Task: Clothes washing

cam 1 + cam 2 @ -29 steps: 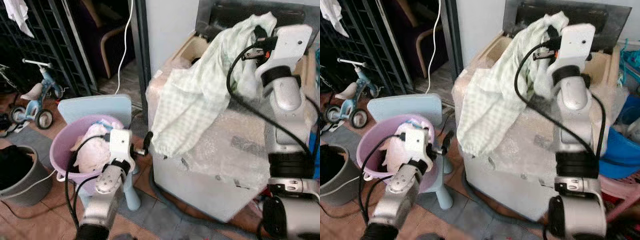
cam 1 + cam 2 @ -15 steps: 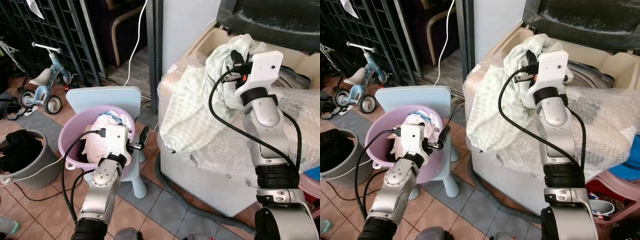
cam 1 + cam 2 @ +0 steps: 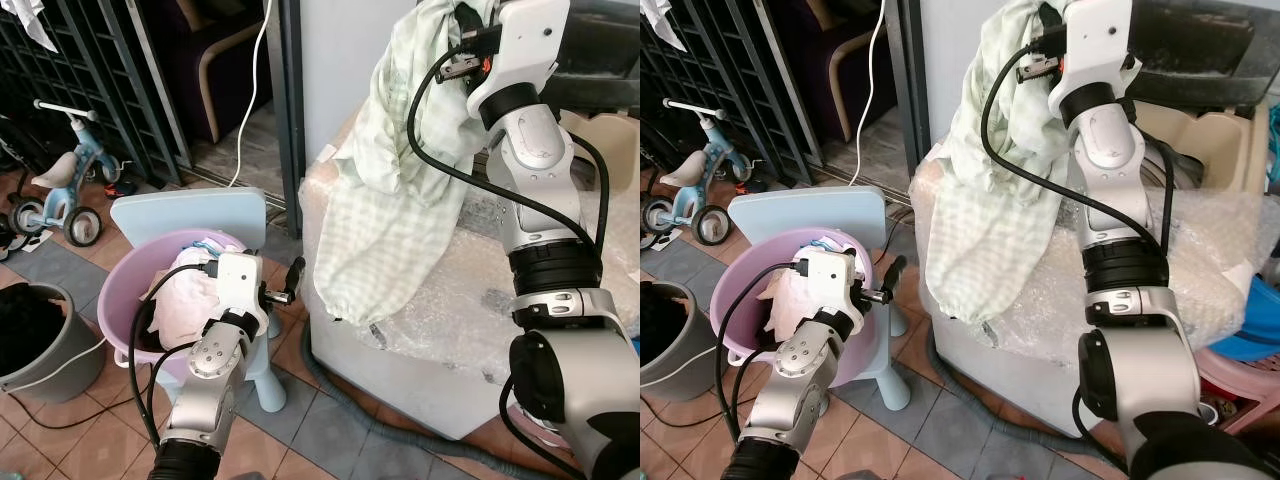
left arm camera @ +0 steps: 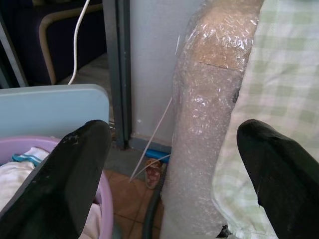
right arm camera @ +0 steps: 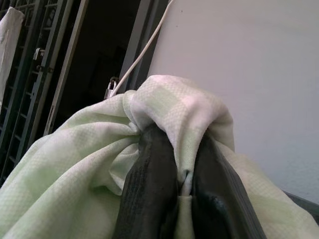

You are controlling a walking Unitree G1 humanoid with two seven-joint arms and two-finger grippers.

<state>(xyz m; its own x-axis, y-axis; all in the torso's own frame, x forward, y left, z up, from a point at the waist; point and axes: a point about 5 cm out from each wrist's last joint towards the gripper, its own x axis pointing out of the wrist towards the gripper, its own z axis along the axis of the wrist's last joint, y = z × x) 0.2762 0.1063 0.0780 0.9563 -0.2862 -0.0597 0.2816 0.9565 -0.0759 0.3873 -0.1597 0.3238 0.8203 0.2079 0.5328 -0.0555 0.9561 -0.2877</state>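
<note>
Right now we hold the pale green checked cloth (image 3: 385,190) pinched in our right gripper (image 5: 172,164), raised high above the bubble-wrapped washing machine (image 3: 470,300); next, we judge, it must swing over the tub opening and drop. Our left gripper (image 4: 174,169) hangs spread and empty beside the pink basin (image 3: 125,300), where more laundry (image 3: 185,295) waits.

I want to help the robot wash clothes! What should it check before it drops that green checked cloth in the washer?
1. Right gripper pinching green checked cloth: ok.
2. Cloth lifted clear of the washing machine: not ok, its lower part hangs down the front.
3. Tub opening free: cannot tell.
4. Left gripper out of the way, open beside the purple basin: ok.
5. More laundry waiting in basin: ok.
</note>
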